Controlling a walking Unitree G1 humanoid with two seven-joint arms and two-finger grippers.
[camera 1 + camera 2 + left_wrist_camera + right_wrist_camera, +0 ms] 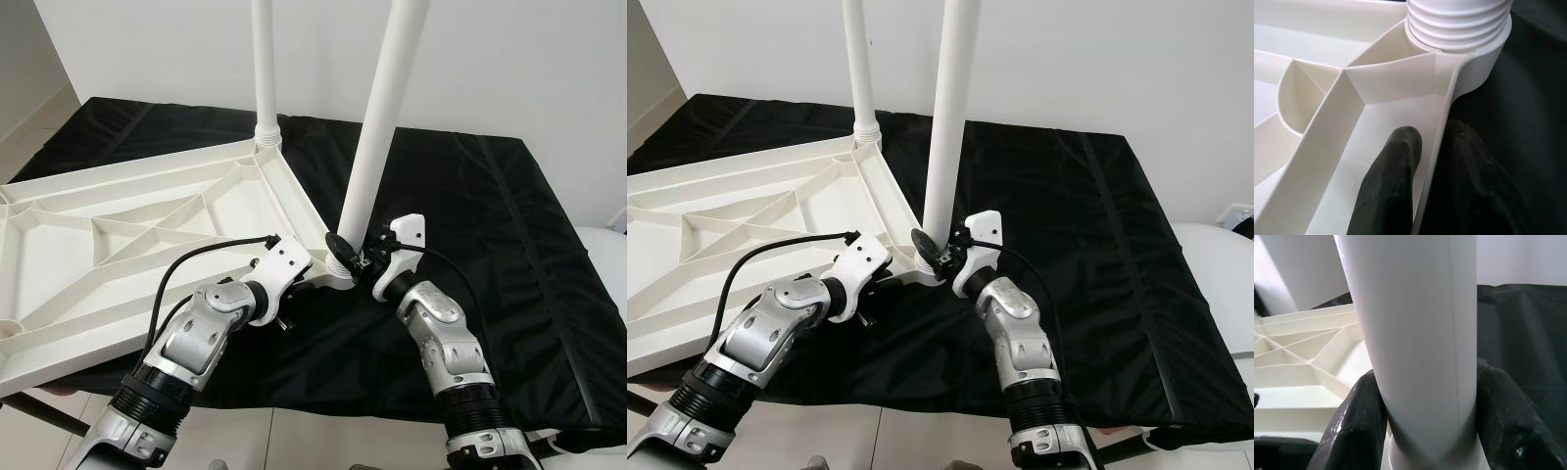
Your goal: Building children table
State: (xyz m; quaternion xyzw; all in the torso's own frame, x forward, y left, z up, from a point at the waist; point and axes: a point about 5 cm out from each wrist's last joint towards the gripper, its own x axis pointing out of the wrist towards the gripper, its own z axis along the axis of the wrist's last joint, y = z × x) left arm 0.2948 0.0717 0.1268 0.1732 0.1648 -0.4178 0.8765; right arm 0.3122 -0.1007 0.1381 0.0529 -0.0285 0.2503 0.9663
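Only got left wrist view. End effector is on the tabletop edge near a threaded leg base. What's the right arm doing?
Observer: The right end effector is shut on the near leg, just above its socket.
Operator: Is that the leg by my corner?
Observer: Yes. The left end effector pinches the tabletop rim beside that corner.
Operator: Other legs fitted?
Observer: A second leg stands upright at the far corner of the upturned tabletop.
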